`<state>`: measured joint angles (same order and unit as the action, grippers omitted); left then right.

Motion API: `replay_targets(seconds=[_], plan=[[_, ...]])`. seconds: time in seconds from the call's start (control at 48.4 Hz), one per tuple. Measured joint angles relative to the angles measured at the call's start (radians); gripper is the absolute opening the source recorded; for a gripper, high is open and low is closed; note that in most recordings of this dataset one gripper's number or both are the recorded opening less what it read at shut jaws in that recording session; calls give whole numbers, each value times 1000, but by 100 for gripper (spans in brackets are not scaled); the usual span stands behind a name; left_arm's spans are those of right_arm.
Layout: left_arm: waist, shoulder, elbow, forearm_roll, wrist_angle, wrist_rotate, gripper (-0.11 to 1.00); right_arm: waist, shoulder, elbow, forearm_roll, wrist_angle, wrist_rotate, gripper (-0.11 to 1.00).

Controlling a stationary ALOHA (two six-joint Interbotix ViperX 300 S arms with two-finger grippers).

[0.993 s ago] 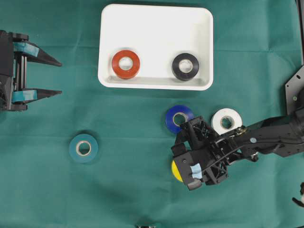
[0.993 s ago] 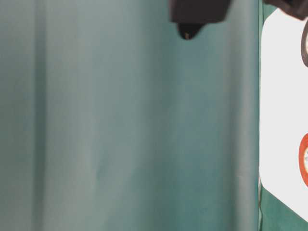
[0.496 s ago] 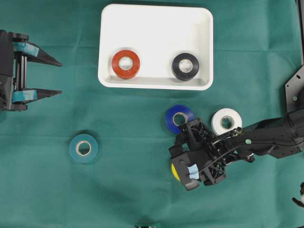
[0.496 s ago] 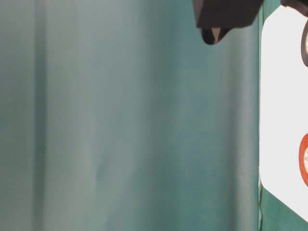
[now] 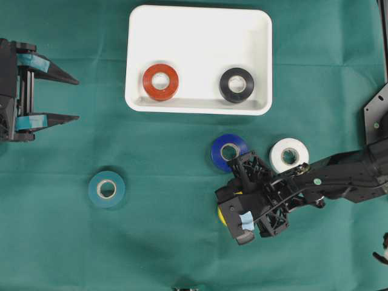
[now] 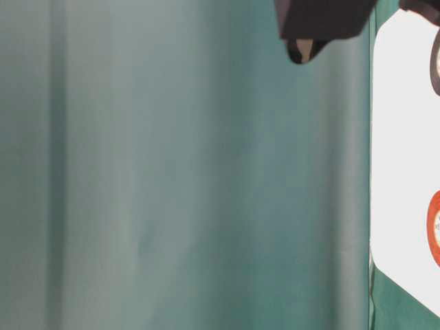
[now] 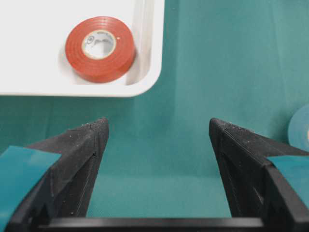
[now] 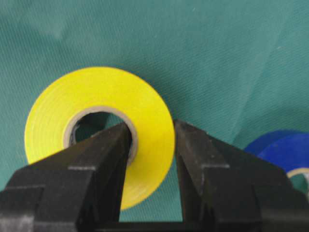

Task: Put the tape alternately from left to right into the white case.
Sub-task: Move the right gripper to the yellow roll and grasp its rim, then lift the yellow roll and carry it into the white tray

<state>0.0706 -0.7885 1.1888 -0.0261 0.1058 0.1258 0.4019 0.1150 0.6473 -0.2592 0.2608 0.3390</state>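
Right gripper (image 5: 233,213) had closed since a second earlier, jaws going from spread to clamped on the yellow roll (image 8: 99,128): one finger inside the core, the other on the outer wall. Left gripper (image 5: 66,97) hadn't moved, parked at the left edge, fingers wide apart, holding nothing.

Surface: green cloth (image 5: 157,200) covered the whole table, lightly creased; nothing of the room beyond it showed. The table-level view gave mostly blurred cloth plus an edge of the case.

White case (image 5: 199,18): one, upper centre of the overhead view, flat on the cloth.

Tape rolls: six in all.
- Two in the case, against its lower wall: red roll (image 5: 160,82) on the left, black roll (image 5: 236,85) on the right, well apart.
- Four on the cloth: teal roll (image 5: 107,189) lower left, alone; blue roll (image 5: 227,150) and white roll (image 5: 289,155) below the case; yellow, lower centre, mostly hidden under the right gripper.
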Motion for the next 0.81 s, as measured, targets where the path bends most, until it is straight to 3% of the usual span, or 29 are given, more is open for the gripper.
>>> replay_targets(seconds=[0.29, 0.538, 0.807], plan=[[0, 0, 0, 0, 0, -2, 80, 11, -110, -51, 3, 133, 3, 0], [0, -2, 0, 0, 0, -2, 80, 8, -117, -74, 5, 183, 8, 0], [0, 0, 0, -2, 0, -2, 80, -101, -126, -78, 0, 227, 6, 0]])
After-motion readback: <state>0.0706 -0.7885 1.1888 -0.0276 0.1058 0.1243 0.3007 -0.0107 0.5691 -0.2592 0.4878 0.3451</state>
